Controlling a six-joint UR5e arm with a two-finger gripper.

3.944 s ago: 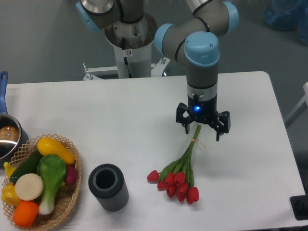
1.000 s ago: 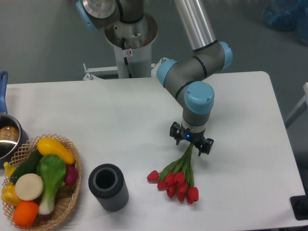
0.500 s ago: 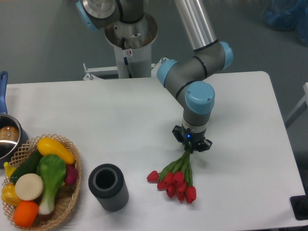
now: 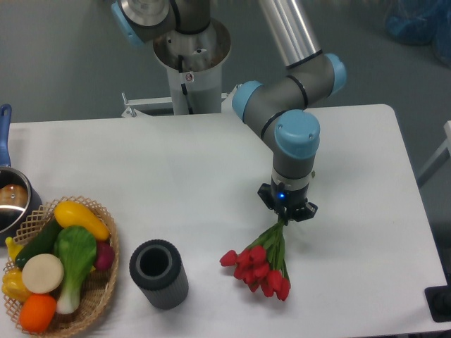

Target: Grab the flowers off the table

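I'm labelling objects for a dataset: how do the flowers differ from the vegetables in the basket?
The flowers are red buds on green stems, one tied bunch; the toy vegetables are loose pieces in yellow, green, white and orange. The flowers hang from the shut gripper over the table; the vegetables lie piled in the wicker basket. Both sit near the table's front.

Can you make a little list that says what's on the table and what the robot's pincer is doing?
pincer: shut on the stems of the flowers
flowers: red buds, green stems, hanging below the pincer
cup: dark, open top, left of the flowers
basket: wicker, full of toy vegetables, far left
pot: at the left edge
table: white
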